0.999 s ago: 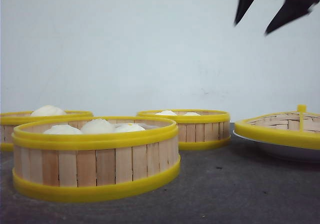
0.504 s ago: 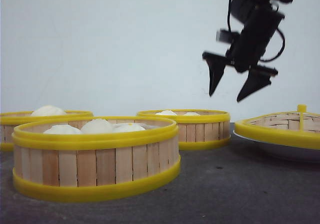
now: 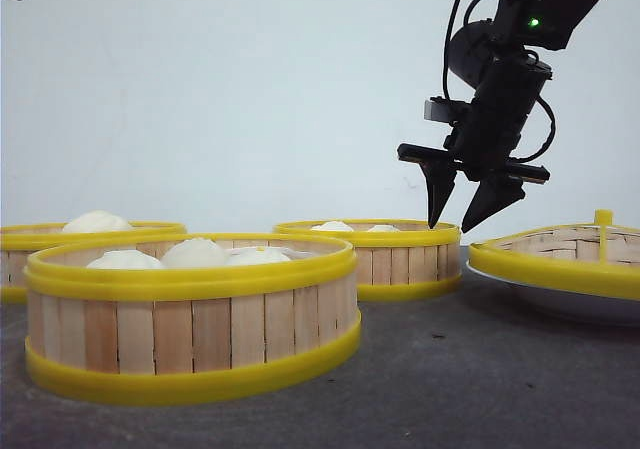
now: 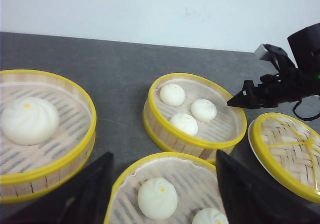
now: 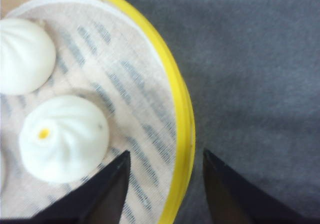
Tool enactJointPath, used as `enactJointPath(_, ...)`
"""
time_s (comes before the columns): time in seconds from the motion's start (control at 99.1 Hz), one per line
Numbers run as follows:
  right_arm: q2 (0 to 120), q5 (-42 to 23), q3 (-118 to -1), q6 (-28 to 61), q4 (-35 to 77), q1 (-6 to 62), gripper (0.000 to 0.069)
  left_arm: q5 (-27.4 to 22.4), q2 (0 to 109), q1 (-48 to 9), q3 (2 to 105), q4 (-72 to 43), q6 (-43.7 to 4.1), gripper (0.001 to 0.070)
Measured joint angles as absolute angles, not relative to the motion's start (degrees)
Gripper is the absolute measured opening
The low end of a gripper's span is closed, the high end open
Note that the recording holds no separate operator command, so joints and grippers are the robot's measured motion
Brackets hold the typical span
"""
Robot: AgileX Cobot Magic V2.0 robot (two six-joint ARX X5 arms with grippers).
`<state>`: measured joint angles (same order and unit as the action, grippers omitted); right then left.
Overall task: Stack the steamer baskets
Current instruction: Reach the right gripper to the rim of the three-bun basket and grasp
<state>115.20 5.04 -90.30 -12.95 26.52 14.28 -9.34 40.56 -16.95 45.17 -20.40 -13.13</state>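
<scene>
Dark grey counter (image 3: pixel 480 369), pale wall (image 3: pixel 250 89) behind. Woven domed lid (image 4: pixel 287 151) with yellow rim and knob sits on white plate (image 3: pixel 560 304) at right. White buns (image 4: pixel 30 120) with yellow dots.

The steamer baskets (image 3: pixel 190 314) have walls of pale, matt wooden slats between thick, smooth yellow plastic rims; their floors look like pale striped cloth or paper. The lid (image 4: pixel 289 154) is woven pale strips in a yellow plastic ring. The table (image 3: pixel 480 369) is dark grey and matt, faintly rough. The right gripper's fingers (image 3: pixel 440 194) look matt black plastic.
</scene>
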Motion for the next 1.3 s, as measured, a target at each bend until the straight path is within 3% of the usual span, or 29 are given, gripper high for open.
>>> enactJointPath(0.303,117.16,4.45,-90.59,-14.24,26.89,14.66,0.0241,-9.34,40.56,-16.95,45.17,-20.40,-13.13,0.0388)
enactJointPath(0.484,118.24,3.09,-90.61,-15.77,27.46,15.07,0.0074,-9.34,40.56,-16.95,45.17,-20.60,-13.10,0.0388)
enactJointPath(0.575,118.24,2.37,-90.65,-15.70,27.29,15.35,0.0029,-9.34,40.56,-16.95,45.17,-20.60,-13.10,0.0388)
enactJointPath(0.948,118.28,-1.50,-90.85,-21.34,23.79,15.64,0.0025,-9.34,39.70,-16.97,45.17,-21.45,-13.10,0.0388)
enactJointPath(1.301,112.86,1.43,-93.17,-22.63,25.93,15.18,0.0025,-9.34,32.60,-17.02,45.17,-26.06,-12.88,0.0388)
